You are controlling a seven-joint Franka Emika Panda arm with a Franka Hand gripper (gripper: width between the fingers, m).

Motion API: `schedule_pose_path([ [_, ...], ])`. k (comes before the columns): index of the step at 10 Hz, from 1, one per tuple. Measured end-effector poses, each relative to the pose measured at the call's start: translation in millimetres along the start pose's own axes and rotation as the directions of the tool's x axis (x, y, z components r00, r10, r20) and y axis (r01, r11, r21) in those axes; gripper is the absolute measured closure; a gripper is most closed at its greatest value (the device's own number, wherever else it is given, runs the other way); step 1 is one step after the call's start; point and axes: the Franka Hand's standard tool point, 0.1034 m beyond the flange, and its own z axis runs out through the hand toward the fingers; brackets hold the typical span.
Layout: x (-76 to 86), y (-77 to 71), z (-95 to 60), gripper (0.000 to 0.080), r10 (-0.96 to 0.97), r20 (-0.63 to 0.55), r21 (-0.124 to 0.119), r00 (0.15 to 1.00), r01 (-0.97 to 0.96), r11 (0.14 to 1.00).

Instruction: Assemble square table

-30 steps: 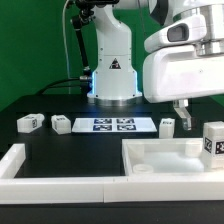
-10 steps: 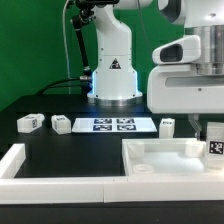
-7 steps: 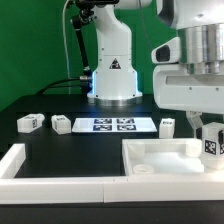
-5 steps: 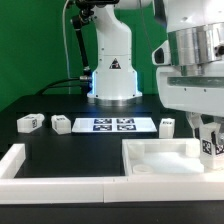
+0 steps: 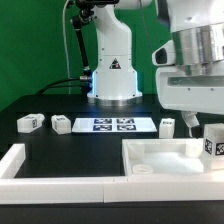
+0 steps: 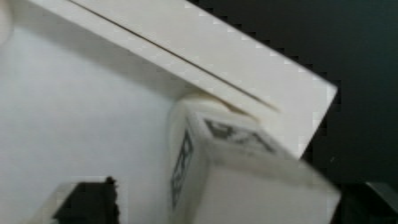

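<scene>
The white square tabletop (image 5: 165,157) lies tray-side up at the front on the exterior view's right; its rim shows in the wrist view (image 6: 178,55). A tagged white leg (image 5: 213,140) stands at its right edge. My gripper (image 5: 198,124) hangs right over that leg. In the wrist view the leg (image 6: 240,160) sits between my two dark fingers (image 6: 89,200), with a gap on one side, so the gripper (image 6: 231,202) is open around it. Three more tagged legs lie on the black table: one (image 5: 167,125), another (image 5: 61,124) and a third (image 5: 28,122).
The marker board (image 5: 113,124) lies in front of the robot base (image 5: 113,75). Long low white wall bars (image 5: 40,180) run along the front left of the table. The bulk of my hand hides the table's far right.
My hand has turned about its wrist and shifted slightly over the leg at the tabletop's right edge. The leg and the other parts have stayed in place.
</scene>
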Motion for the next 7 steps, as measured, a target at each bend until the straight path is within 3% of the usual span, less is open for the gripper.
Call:
schedule_pose_path([
  [1,0.4,-0.5,-0.9,0.0165,-0.08,-0.001,0.002,0.997,0.08,0.997],
  [3,0.8,1.3,1.1,0.0153,-0.179,-0.001,-0.005,0.984,0.179,0.984],
  [4,0.0,-0.5,1.4,0.0151,-0.337,-0.008,-0.024,0.942,0.336,0.941],
  [5,-5.3,-7.6,2.9,0.0151,-0.523,-0.012,-0.056,0.852,0.522,0.851],
  [7,-6.5,-12.3,3.9,0.0151,-0.734,0.012,-0.06,0.679,0.733,0.677],
])
